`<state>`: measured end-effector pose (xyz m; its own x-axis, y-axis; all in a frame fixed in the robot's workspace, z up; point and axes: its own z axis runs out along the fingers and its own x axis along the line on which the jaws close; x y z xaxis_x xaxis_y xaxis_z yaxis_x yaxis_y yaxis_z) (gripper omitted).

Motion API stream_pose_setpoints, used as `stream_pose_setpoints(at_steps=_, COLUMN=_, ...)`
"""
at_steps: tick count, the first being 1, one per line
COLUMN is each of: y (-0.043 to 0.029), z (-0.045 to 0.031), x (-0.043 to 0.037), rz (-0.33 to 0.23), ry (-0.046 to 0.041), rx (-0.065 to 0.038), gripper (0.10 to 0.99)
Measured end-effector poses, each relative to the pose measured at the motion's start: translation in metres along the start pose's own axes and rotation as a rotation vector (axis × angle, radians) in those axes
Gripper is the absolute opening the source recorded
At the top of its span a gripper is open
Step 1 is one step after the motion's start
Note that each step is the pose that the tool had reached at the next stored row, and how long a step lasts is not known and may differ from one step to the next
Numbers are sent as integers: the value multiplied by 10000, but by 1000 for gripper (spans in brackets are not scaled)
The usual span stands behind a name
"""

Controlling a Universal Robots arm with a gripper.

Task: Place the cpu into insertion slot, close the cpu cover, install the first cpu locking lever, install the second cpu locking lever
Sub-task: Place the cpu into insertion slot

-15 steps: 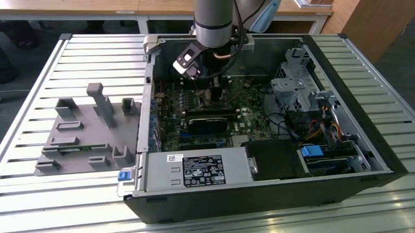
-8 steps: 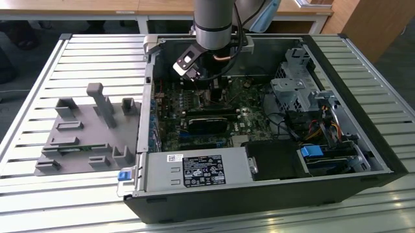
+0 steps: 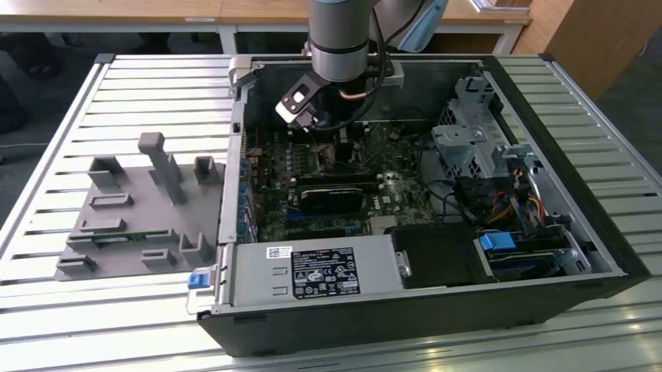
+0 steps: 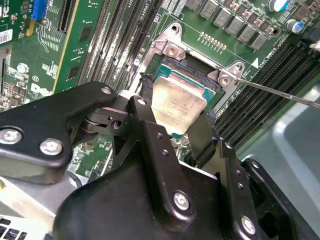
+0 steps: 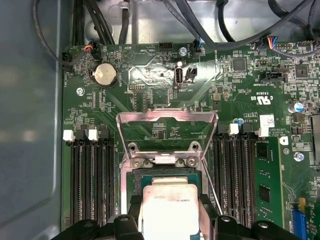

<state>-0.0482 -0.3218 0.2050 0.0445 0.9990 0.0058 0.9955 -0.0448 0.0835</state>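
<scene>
A grey fixture tray (image 3: 135,209) is seen on the slatted table (image 3: 62,325), well apart from the pincer (image 3: 333,143) toward the exterior view's left and outside the open computer case (image 3: 414,325). The pincer is lowered into the case over the green board. A metal drive cage (image 3: 470,147) is set off toward the exterior view's right of it.

In both wrist views the cpu (image 4: 176,102) is seen pinched between the two black fingers (image 4: 150,130), which are pressed against two opposite edges of the chip. Its silvery top is turned away from the board. The insertion slot (image 4: 197,70) is found directly beneath the held chip and reaches a little past the fingertips, so part of its black frame is exposed ahead of the chip. Whether the chip is already seated or is held just above the slot cannot be told. The chip is nearly square, so no long axis is offered. Its edges are judged roughly parallel with the frame, and the placement is judged to turn on that small offset down and forward from the fingertips.

Just beyond the slot the cpu cover (image 5: 165,118) is stood up open, with its window facing the pincer. Memory slots (image 5: 90,180) are ranged on either flank of the fingers. A thin metal rod (image 4: 280,92) is laid out to one side, near a corner of the slot.
</scene>
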Motion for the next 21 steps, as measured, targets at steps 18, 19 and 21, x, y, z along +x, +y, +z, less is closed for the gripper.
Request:
stream_pose_setpoints(at_steps=18, y=-7, z=71, x=35, rz=63, ry=-5, rx=0, gripper=529)
stream_pose_setpoints(at_steps=19, y=-8, z=75, x=36, rz=67, ry=-6, rx=0, gripper=529)
stream_pose_setpoints(at_steps=21, y=-9, z=84, x=37, rz=71, ry=-6, rx=0, gripper=529)
